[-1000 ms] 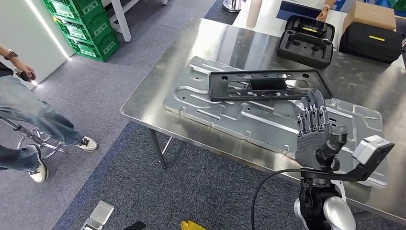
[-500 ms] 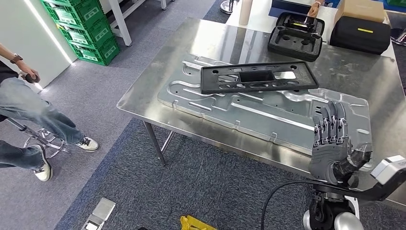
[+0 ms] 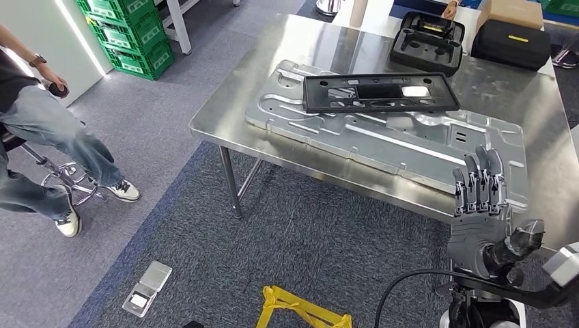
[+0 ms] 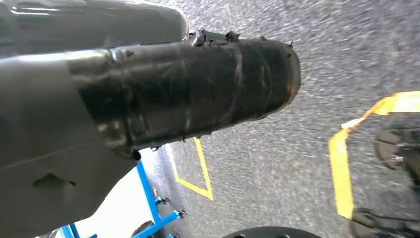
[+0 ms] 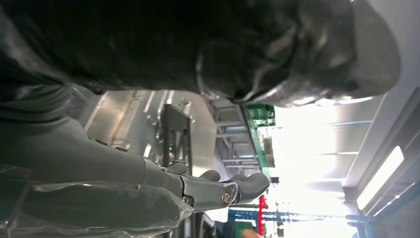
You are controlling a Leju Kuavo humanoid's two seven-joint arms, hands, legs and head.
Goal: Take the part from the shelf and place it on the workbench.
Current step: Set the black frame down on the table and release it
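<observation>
A steel workbench [image 3: 225, 109] fills the upper middle of the head view, standing on grey carpet [image 3: 205, 225]. Across its top lies a wide stamped metal panel [image 3: 382, 147] running from the near left corner toward the right edge. On the far part of that panel rests the part [image 3: 379, 93], a flat black rectangular frame with cut-outs, lying level and a little askew, free of either hand. Beyond it on the bench sit a black moulded tray [image 3: 431, 34] and, at the far right corner, a black case [image 3: 511, 42]. Green crates [image 3: 126, 34] are stacked at the upper left, and a person in jeans [image 3: 41, 130] sits on a stool at the left edge. The right hand [image 3: 486, 222] is raised at the lower right, near the bench's front edge, palm side toward the head camera, its fingers [image 3: 481, 181] straight and together with the thumb apart, holding nothing. The left hand [image 4: 148, 94] appears as a dark taped shape over the floor; whether its fingers are spread or curled cannot be told. Yellow tape lines [image 3: 300, 311] mark the carpet below.
</observation>
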